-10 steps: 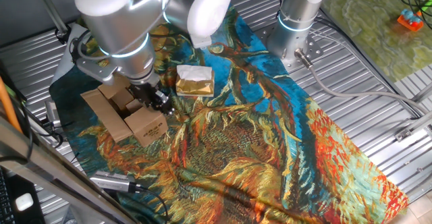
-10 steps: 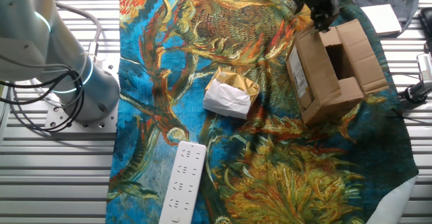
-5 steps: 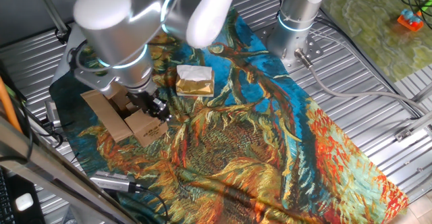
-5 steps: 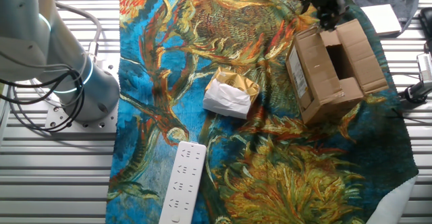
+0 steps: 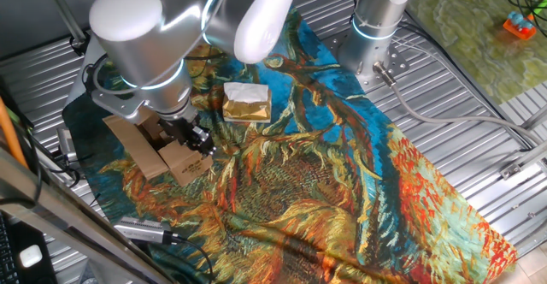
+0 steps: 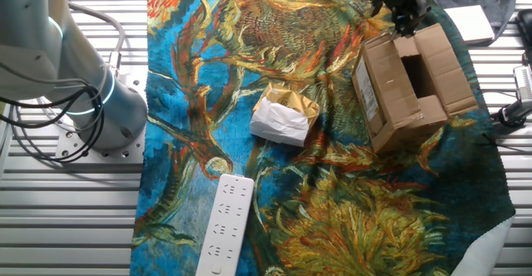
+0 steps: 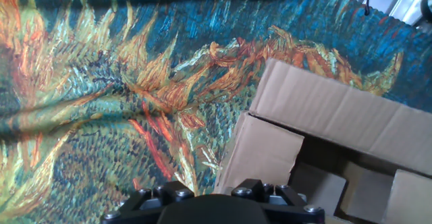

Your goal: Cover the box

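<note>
Painted cloth (image 6: 249,76) over slatted table (image 5: 479,87); box (image 6: 411,81) open

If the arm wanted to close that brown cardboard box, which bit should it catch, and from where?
Probably a free flap edge of the brown corrugated cardboard box, approached from above at the end where the gripper hovers: the top is open and the thin hinged flaps stand clear of the walls.

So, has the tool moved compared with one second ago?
Yes. In the other fixed view the tool shifted slightly right along the box's top edge; the box stayed put.
</note>
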